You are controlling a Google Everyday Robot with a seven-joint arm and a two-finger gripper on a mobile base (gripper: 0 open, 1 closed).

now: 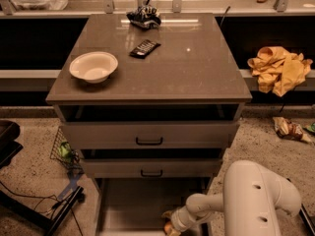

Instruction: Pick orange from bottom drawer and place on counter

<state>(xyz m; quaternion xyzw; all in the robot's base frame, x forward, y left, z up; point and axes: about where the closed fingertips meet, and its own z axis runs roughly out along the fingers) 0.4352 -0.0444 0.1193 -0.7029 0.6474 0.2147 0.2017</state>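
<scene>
The bottom drawer point(133, 205) is pulled open below the two upper drawers, its pale grey floor showing. My white arm reaches down into it from the right, and the gripper point(170, 225) sits low at the drawer's front right. A small bit of the orange point(169, 228) shows at the gripper, at the bottom edge of the view; most of it is hidden. The counter point(187, 68) is the glossy grey-brown top of the cabinet.
On the counter stand a white bowl point(93, 66) at the left, a dark flat packet point(144, 48) in the middle and a dark crumpled item point(143, 16) at the back. A yellow cloth point(279, 69) lies on the ledge right. Wrappers point(290, 129) lie on the floor.
</scene>
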